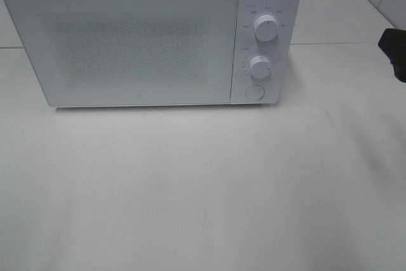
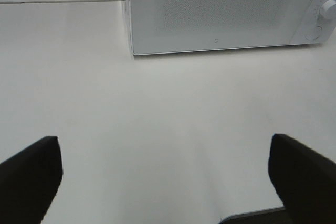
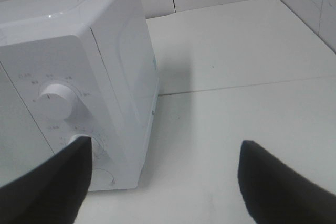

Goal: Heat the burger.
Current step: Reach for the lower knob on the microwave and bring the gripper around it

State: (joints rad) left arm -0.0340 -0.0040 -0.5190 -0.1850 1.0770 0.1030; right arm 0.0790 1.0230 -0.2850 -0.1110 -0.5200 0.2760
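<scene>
Noting microwave (image 1: 133, 42) shut; burger out of sight, possibly inside, cannot tell; left gripper (image 2: 164, 150) and right gripper (image 3: 165, 150) both gape empty; right one faces knobs (image 1: 265, 28); dials judged not yet set.

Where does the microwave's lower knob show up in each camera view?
Exterior high: lower knob right of the door, between upper knob and round button.
Left wrist: lower knob cut by the frame edge, beside the round button.
Right wrist: lower knob half hidden behind one of the fingers, next to the upper knob.
Shared landmark: the white microwave.
</scene>
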